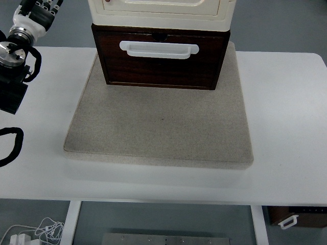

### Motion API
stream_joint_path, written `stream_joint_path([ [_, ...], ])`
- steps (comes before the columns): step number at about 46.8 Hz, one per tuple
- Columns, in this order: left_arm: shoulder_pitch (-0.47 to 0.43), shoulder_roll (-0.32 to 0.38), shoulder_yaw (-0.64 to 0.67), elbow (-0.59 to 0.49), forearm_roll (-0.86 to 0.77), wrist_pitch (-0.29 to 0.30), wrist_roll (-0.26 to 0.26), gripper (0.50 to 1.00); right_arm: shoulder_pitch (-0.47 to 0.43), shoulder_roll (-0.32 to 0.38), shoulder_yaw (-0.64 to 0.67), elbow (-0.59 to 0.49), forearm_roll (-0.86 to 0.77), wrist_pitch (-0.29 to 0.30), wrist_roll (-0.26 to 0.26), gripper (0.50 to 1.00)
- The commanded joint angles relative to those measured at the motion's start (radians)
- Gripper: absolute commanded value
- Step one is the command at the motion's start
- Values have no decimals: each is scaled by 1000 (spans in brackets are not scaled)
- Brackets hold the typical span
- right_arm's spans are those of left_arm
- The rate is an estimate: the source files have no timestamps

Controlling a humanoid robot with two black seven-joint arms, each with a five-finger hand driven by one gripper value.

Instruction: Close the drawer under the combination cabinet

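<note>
A dark brown drawer (161, 69) with a white handle (159, 49) sticks out forward from under the cream cabinet (161, 10) at the top centre. The drawer's front stands out past the cabinet's face. Both stand on a grey mat (161, 127). My left hand (37, 10) is at the top left corner, well left of the cabinet, high above the table and cut off by the picture's top. Its black forearm (13, 71) runs down along the left edge. It holds nothing that I can see.
The white table (286, 102) stretches to both sides of the mat. Below the table's near edge lie white cables (36, 232) on the floor at left and a brown box with a white handle (296, 218) at right.
</note>
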Motion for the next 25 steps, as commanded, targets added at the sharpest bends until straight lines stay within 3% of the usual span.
stream_joint_path([
  [1,11,-22,0,3,1,-12,8,996,0,0,2,0,0,0,0,952],
  [25,39,-63,-2,0,-4,-18,2,996,0,0,5,0,0,0,-1,952],
])
